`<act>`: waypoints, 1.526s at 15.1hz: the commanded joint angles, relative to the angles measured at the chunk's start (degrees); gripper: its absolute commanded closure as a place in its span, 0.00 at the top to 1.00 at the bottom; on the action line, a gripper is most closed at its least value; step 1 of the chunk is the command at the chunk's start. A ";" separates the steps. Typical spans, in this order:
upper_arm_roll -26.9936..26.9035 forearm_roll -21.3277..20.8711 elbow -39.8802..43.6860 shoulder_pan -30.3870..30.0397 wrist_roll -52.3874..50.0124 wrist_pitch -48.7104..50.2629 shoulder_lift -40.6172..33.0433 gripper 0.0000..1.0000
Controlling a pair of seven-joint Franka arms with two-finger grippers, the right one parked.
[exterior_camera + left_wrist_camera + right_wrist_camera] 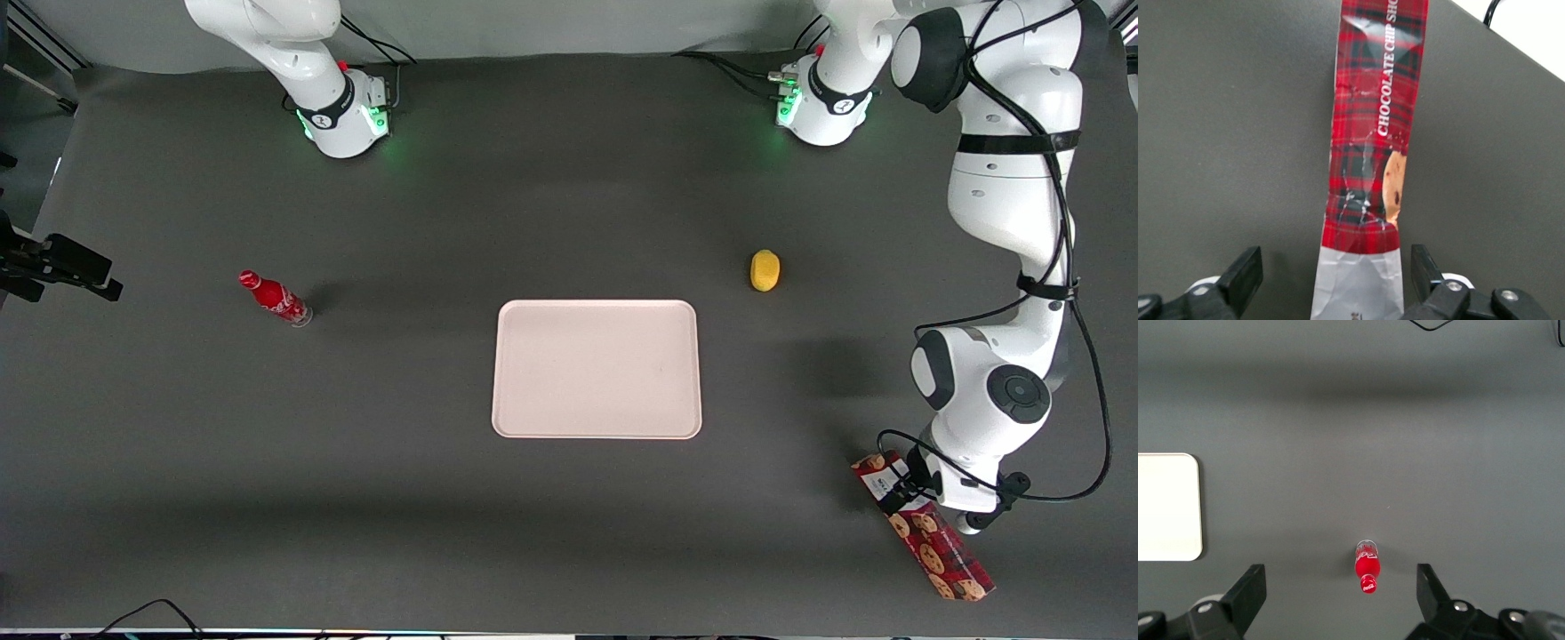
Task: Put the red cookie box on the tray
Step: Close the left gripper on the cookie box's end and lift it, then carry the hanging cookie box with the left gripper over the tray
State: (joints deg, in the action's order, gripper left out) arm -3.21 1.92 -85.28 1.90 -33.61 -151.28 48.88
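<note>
Straddling the red cookie box [1368,153], the hand [1331,280] gapes wide, visible from the front.

Bare table [782,418] separates pincer [1331,280] from tray [596,431].

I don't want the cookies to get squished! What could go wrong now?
The gripper is open around one end of the red cookie box, which already looks crinkled, so squeezing might crush it. Held by its end, the long box could droop or slip. It also lies far from the tray, so it might drop on the way.
</note>
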 commanded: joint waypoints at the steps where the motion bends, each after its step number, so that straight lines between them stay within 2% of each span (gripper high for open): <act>1: -1.18 0.71 5.98 0.13 -0.66 -0.07 3.14 1.00; 7: -1.45 0.97 9.25 -0.40 0.22 -0.16 5.88 1.00; 8: -1.45 1.06 9.25 -0.40 0.13 -0.07 5.79 0.89; 9: -1.45 1.06 9.25 -0.40 0.30 0.01 5.70 0.72; 10: -1.45 0.98 9.34 -0.40 0.39 0.97 5.18 0.41; 11: -1.36 0.98 9.25 -0.40 0.48 1.42 5.00 0.28; 12: -1.45 0.80 9.34 -0.40 0.91 1.86 4.91 0.07; 13: -1.45 0.02 9.25 -0.40 2.92 2.38 4.39 0.00; 15: -1.45 0.53 9.08 -0.40 11.42 2.65 4.29 0.00; 17: -1.45 0.71 9.08 -0.40 12.43 3.35 4.03 0.00; 23: -0.84 1.33 12.06 0.03 12.78 24.33 -2.28 0.00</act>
State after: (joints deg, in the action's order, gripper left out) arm -4.00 2.15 -74.17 1.39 -22.35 -136.36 51.53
